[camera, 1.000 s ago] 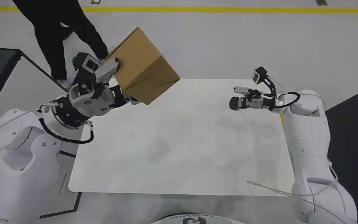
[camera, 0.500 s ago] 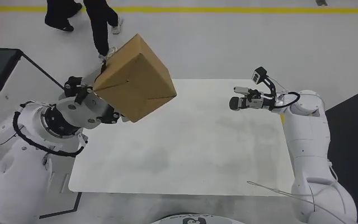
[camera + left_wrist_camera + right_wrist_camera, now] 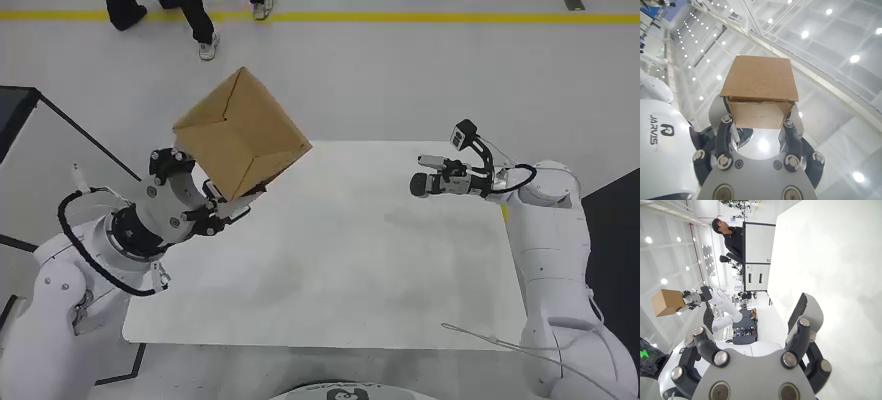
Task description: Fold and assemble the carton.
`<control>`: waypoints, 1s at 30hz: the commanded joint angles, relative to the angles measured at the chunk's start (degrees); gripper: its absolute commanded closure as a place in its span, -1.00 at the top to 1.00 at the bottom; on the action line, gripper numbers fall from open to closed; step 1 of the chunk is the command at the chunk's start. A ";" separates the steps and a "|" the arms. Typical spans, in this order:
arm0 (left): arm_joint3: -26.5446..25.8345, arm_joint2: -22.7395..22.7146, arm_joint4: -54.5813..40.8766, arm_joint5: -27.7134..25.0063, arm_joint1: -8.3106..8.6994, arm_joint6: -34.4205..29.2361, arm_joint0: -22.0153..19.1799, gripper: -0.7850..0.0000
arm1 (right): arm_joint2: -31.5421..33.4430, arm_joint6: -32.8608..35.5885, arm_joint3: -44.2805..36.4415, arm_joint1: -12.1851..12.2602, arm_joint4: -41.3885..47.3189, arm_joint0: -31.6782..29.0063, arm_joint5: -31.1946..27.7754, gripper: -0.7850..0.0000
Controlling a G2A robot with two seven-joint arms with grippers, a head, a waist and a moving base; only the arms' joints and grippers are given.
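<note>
Carton aloft, upper left.
My left gripper clamps it; right gripper gapes wide, frame right.

The brown cardboard carton rolls in the air. A second ago one broad face lay uppermost; now the carton's closed end faces up at the overhead camera and its slanting flap seams show. It sits slightly nearer the robot. The left gripper holding it swings from the carton's outer side to underneath it, and the left arm draws in along the white table's left edge.
</note>
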 commanded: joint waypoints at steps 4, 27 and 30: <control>-0.93 0.14 -8.77 -2.56 -0.41 3.35 0.85 -1.00 | 0.00 0.00 0.00 0.00 0.00 0.00 0.00 1.00; -2.92 3.17 -38.71 -3.41 -0.87 20.27 5.59 -1.00 | 0.00 0.00 0.00 0.00 0.00 0.00 0.00 1.00; -2.92 3.25 -41.95 -3.61 -0.95 21.73 5.51 -1.00 | 0.00 0.00 0.00 0.00 0.00 0.00 0.00 1.00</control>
